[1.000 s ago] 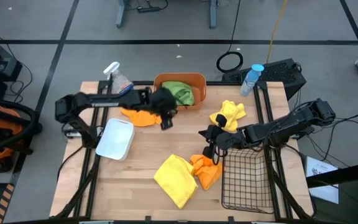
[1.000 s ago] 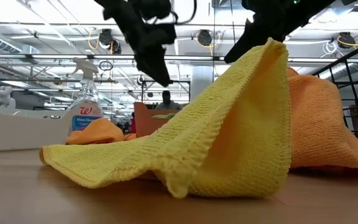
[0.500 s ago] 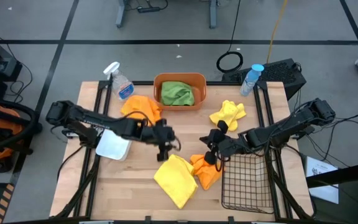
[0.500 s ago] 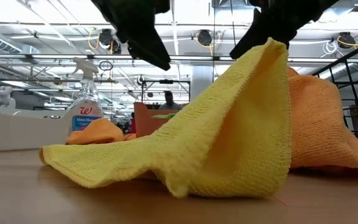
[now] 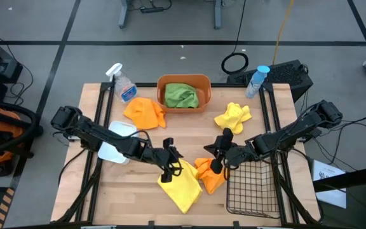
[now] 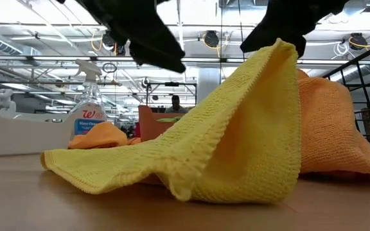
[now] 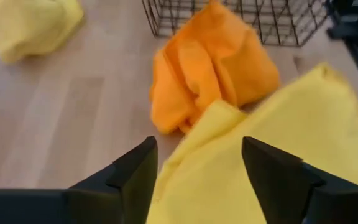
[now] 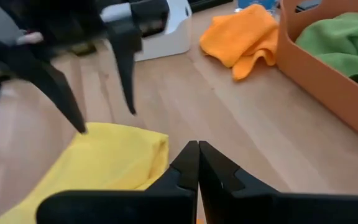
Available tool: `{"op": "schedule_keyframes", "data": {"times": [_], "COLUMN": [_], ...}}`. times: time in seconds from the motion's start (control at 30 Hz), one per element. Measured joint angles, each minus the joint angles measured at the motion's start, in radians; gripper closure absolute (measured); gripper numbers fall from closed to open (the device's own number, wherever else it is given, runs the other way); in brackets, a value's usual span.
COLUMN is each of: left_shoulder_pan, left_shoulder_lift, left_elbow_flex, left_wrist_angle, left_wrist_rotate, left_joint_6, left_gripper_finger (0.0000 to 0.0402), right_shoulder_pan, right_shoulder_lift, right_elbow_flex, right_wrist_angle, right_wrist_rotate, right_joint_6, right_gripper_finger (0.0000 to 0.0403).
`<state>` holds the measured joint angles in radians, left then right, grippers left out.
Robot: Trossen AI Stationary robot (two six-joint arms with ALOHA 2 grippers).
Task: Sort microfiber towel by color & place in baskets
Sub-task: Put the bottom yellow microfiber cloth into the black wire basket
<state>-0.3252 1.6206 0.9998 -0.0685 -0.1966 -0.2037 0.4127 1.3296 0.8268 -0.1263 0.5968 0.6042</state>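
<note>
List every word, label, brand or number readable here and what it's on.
"W": red script, on the spray bottle label in the low view.
Blue lines below it: too blurred to read.
Water bottle label: too small to read.
Paper sheet beside the table: print too small to read.
Nothing else carries text.
</note>
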Motion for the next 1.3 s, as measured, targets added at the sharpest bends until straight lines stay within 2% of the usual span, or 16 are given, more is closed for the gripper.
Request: {"op": "schedule_keyframes", "data": {"times": [0.17,0.37,0.57,0.77,0.87,1.1,1.3], "left_shoulder_pan": [-0.025,-0.031,-0.028,-0.015,-0.005,-0.003,-0.009], "left_shoulder_lift": [0.076,0.132,0.183,0.242,0.281,0.322,0.324], "left_elbow_flex": [-0.002,-0.001,-0.001,-0.001,-0.001,0.003,0.003], "left_wrist_angle": [0.048,0.075,0.084,0.105,0.103,0.121,0.115], "left_wrist_rotate": [-0.001,-0.001,-0.003,-0.003,0.005,0.009,0.003], "left_joint_6": [0.020,0.029,0.062,0.087,0.081,0.055,0.059], "left_gripper_finger": [0.0138,0.0137,0.0136,0.0136,0.0143,0.0196,0.0297], "right_shoulder_pan": [0.036,0.064,0.069,0.097,0.115,0.150,0.162], "right_shoulder_lift": [0.000,0.000,0.000,0.014,0.041,0.098,0.133], "right_elbow_flex": [0.000,0.000,0.000,0.000,0.000,0.000,0.033], "right_wrist_angle": [0.028,0.046,0.049,0.063,0.135,0.260,0.284], "right_wrist_rotate": [0.000,-0.009,-0.081,-0.076,-0.076,-0.100,-0.102], "right_joint_6": [0.014,0.019,0.070,0.118,0.118,0.118,0.109], "right_gripper_finger": [0.0403,0.0403,0.0403,0.0403,0.0403,0.0403,0.0403]}}
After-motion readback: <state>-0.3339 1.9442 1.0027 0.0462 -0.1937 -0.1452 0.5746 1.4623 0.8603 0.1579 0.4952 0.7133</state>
